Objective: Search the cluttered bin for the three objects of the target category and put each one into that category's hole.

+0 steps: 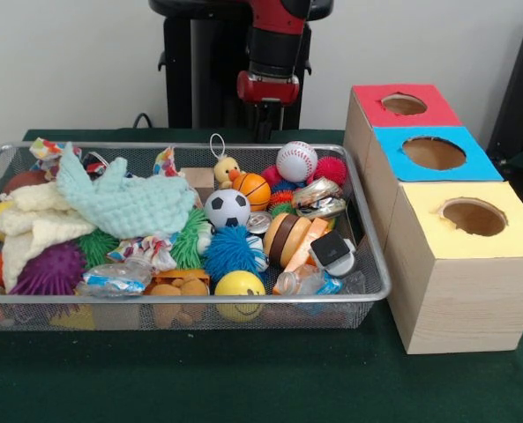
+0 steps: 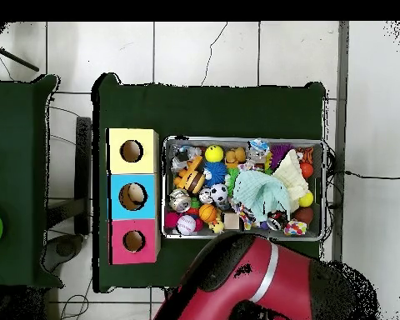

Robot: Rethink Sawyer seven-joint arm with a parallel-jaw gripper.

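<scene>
This was a robot test lab: a green-clothed table (image 1: 243, 388) stood on a pale tiled floor (image 2: 203, 50) with trailing cables, bearing a wire bin (image 1: 367, 295) of toys beside three colour-topped wooden boxes (image 1: 446, 264), below the red arm (image 2: 253, 287).

The bin (image 1: 367, 264) is shiny silver wire mesh with a smooth metal rim. In it, a soft mint cloth (image 1: 129, 201) looks bumpy. The bottles (image 1: 307, 282) are thin clear plastic and crinkled. The yellow ball (image 1: 240, 284) is smooth, and the blue ball (image 1: 229, 252) is stringy rubber. The boxes (image 1: 459, 304) are pale wood with matt painted tops. Matt green cloth covers the counter (image 1: 243, 379).
</scene>
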